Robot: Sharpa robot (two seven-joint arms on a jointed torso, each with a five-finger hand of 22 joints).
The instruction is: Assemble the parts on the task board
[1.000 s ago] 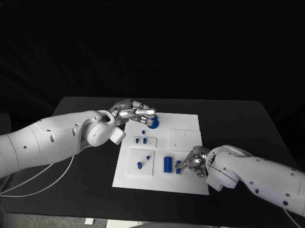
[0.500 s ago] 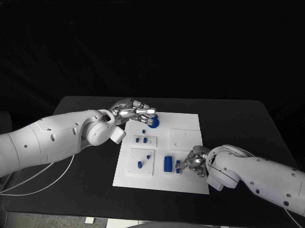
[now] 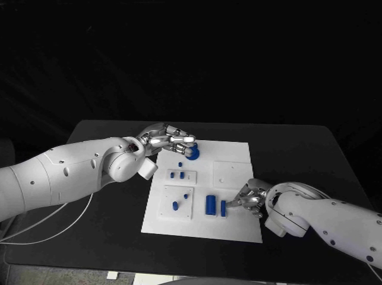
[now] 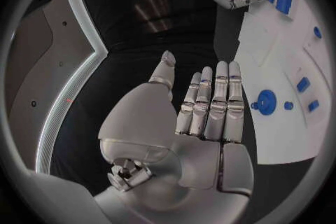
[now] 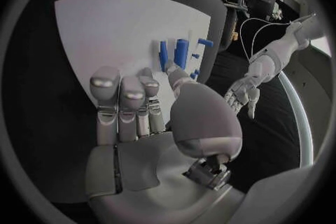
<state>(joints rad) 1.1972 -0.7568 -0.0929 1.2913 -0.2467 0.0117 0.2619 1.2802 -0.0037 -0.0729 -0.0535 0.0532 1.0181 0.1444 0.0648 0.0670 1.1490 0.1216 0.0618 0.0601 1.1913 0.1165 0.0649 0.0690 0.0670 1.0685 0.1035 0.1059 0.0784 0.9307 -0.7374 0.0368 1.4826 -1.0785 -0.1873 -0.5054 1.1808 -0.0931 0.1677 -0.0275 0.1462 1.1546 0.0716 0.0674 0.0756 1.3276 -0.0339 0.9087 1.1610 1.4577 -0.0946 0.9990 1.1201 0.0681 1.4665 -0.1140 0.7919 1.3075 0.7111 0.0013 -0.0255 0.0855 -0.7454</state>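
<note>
Sitting on the near half of the white task board (image 3: pixel 229 178), a blue cylinder (image 3: pixel 210 205) lies flat with its long axis running front to back, and a thinner blue peg (image 3: pixel 223 208) lies parallel just beside it on the robot's right. Right hand (image 3: pixel 246 200) is at the board's right edge, fingertips just beside that thin peg; whether it touches it I cannot tell. Right wrist view shows the fingers (image 5: pixel 120 91) curled in toward the palm, thumb out toward the blue pieces, nothing held. So the cylinder and peg lie to the left of the right hand, close, long axes across its reach; this hand is clearly the nearer one for them. Judgement: next move is a pinch on the peg or cylinder across its narrow side, and it could roll sideways if nudged. Other small blue parts: two short pegs (image 3: pixel 176 175) mid-board on the left, a peg (image 3: pixel 174 206) and a small one (image 3: pixel 187 195) in the near-left panel. At the far-left corner sits a blue round disc (image 3: pixel 192 153) with a tiny piece (image 3: pixel 180 164) near it. Left hand (image 3: pixel 167 140) hovers just beside that disc at the board's far-left corner; left wrist view shows it flat, fingers (image 4: pixel 210 103) straight and together, holding nothing, with the disc (image 4: pixel 266 102) just past the fingers. The black table (image 3: pixel 293 148) surrounds the board.
</note>
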